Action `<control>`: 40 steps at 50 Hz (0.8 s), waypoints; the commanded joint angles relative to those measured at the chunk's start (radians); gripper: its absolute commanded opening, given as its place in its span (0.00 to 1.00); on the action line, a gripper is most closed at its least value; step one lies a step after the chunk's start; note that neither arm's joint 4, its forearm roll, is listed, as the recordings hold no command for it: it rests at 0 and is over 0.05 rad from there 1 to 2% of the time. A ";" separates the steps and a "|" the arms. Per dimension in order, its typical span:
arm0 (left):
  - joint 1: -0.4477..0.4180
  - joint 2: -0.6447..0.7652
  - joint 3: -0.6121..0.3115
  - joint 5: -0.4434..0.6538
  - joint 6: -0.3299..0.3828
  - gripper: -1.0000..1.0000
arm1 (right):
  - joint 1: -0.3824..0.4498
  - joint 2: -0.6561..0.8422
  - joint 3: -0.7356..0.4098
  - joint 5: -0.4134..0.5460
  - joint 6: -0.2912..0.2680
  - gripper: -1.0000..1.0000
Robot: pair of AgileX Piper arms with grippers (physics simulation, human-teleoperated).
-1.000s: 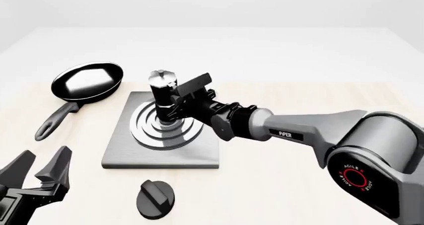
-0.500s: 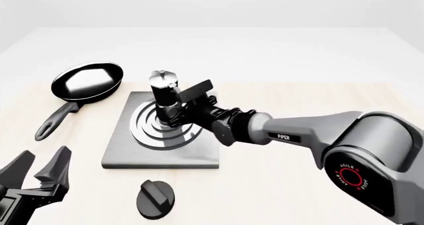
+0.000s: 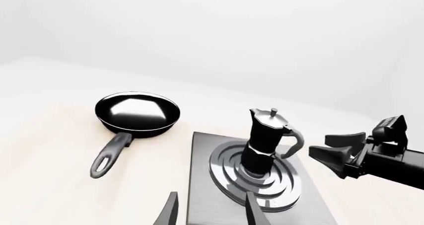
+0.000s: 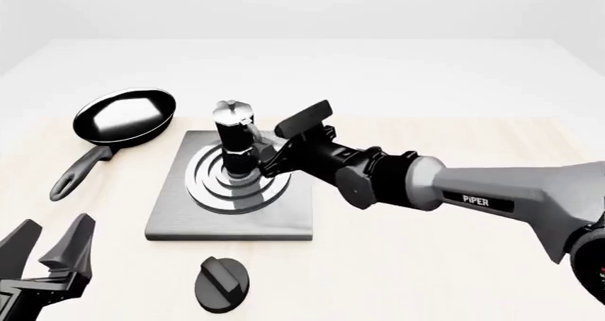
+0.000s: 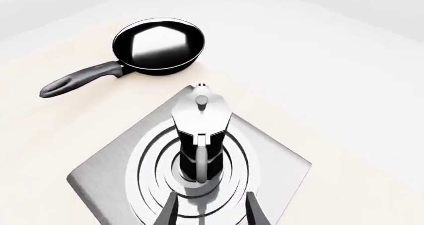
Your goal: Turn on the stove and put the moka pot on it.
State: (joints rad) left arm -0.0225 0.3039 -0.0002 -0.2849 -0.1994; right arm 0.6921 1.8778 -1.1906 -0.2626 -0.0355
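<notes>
The moka pot (image 4: 232,138) stands upright on the ring burner (image 4: 212,190) of the grey stove slab (image 4: 241,220). It also shows in the left wrist view (image 3: 265,140) and the right wrist view (image 5: 199,130). My right gripper (image 4: 285,142) is open and empty, just right of the pot's handle and apart from it. The round black knob (image 4: 222,284) lies on the table in front of the slab. My left gripper (image 4: 52,249) is open and empty at the near left, well left of the knob.
A black frying pan (image 4: 126,115) lies at the far left with its handle (image 4: 81,171) pointing toward me; it also shows in the left wrist view (image 3: 137,111) and the right wrist view (image 5: 158,46). The right arm (image 4: 472,193) stretches across the table's right half.
My right gripper has drawn back to the right and slightly up, away from the pot, which stays on the burner. My left gripper has dropped a little lower.
</notes>
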 commanded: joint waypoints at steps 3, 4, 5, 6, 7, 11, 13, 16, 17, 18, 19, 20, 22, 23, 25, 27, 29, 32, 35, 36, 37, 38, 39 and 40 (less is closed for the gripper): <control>0.005 -0.095 0.000 0.072 0.003 1.00 | 0.000 -0.218 0.179 0.017 -0.006 1.00; 0.005 -0.100 0.000 0.076 0.003 1.00 | 0.001 -0.242 0.195 0.021 -0.007 1.00; 0.005 -0.105 0.000 0.079 0.004 1.00 | 0.002 -0.269 0.211 0.026 -0.007 1.00; 0.005 -0.104 0.000 0.079 0.003 1.00 | 0.000 -0.285 0.219 0.031 -0.006 1.00; 0.004 -0.114 0.000 0.087 0.002 1.00 | -0.012 -0.304 0.225 0.037 -0.020 1.00; 0.006 -0.151 0.000 0.115 0.007 1.00 | -0.014 -0.373 0.264 0.063 -0.042 1.00; 0.007 -0.159 0.000 0.120 0.010 1.00 | -0.008 -0.410 0.283 0.078 -0.044 1.00; 0.008 -0.185 0.000 0.141 0.017 1.00 | -0.005 -0.474 0.313 0.103 -0.051 1.00; 0.008 -0.188 0.000 0.143 0.017 1.00 | -0.005 -0.482 0.315 0.107 -0.051 1.00; 0.007 -0.203 -0.001 0.155 0.022 1.00 | -0.006 -0.520 0.327 0.125 -0.051 1.00; 0.007 -0.212 -0.001 0.162 0.024 1.00 | -0.006 -0.535 0.332 0.131 -0.051 1.00; 0.008 -0.221 -0.001 0.169 0.025 1.00 | -0.011 -0.553 0.338 0.141 -0.052 1.00; 0.008 -0.226 -0.001 0.173 0.026 1.00 | -0.012 -0.592 0.349 0.161 -0.053 1.00; 0.008 -0.232 -0.001 0.178 0.026 1.00 | -0.016 -0.607 0.353 0.168 -0.052 1.00; 0.008 -0.238 -0.001 0.182 0.029 1.00 | -0.023 -0.636 0.361 0.182 -0.053 1.00; 0.009 -0.246 -0.001 0.189 0.030 1.00 | -0.038 -0.689 0.380 0.204 -0.054 1.00; 0.009 -0.250 -0.001 0.192 0.031 1.00 | -0.045 -0.714 0.391 0.213 -0.052 1.00; 0.009 -0.250 -0.002 0.191 0.033 1.00 | -0.054 -0.764 0.404 0.243 -0.059 1.00; 0.009 -0.259 -0.002 0.198 0.034 1.00 | -0.068 -0.823 0.421 0.273 -0.057 1.00; 0.010 -0.263 -0.002 0.201 0.035 1.00 | -0.073 -0.840 0.424 0.286 -0.060 1.00; 0.010 -0.264 -0.002 0.202 0.035 1.00 | -0.074 -0.848 0.426 0.290 -0.057 1.00; 0.010 -0.269 -0.002 0.205 0.035 1.00 | -0.075 -0.879 0.438 0.307 -0.055 1.00; 0.011 -0.271 -0.003 0.207 0.035 1.00 | -0.078 -0.884 0.440 0.310 -0.058 1.00; 0.011 -0.273 -0.003 0.208 0.035 1.00 | -0.087 -0.901 0.445 0.320 -0.062 1.00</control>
State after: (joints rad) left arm -0.0136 0.0615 -0.0019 -0.0996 -0.1691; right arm 0.6379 1.1396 -0.8008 -0.0265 -0.0897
